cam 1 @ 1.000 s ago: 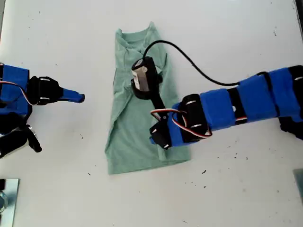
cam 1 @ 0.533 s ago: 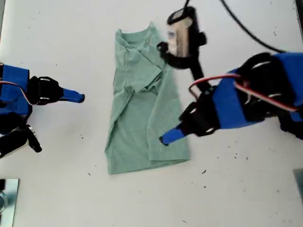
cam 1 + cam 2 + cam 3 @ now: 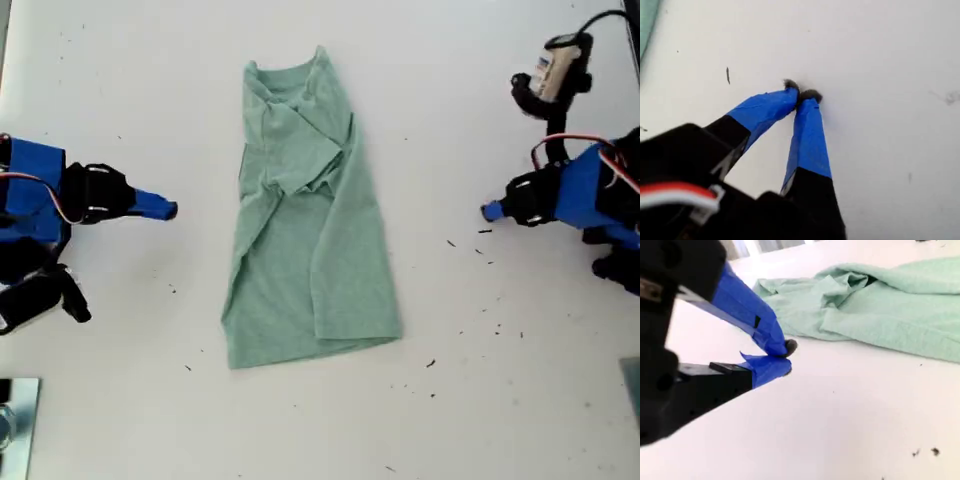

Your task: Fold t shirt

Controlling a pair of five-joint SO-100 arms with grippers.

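The pale green t shirt (image 3: 310,230) lies lengthwise in the middle of the white table, neck toward the exterior view's top, with both sides folded in to a narrow strip. My first gripper (image 3: 490,211) is shut and holds nothing, at the exterior view's right, well clear of the shirt. Its tips (image 3: 802,95) meet over bare table, and only a sliver of t shirt (image 3: 646,25) shows in that view. My second gripper (image 3: 168,209) is shut on nothing at the exterior view's left, pointing at the shirt. Its tips (image 3: 784,356) rest a short way from the t shirt (image 3: 880,305).
Small dark specks (image 3: 480,245) dot the white table (image 3: 450,400) between the first gripper and the shirt. The first arm's camera and black cable (image 3: 555,70) stand at the exterior view's upper right. A metal bracket (image 3: 15,425) sits at its lower left corner.
My first arm lifted off the shirt's middle and drew back to the exterior view's right. The shirt stayed folded and in place. My second arm has not moved.
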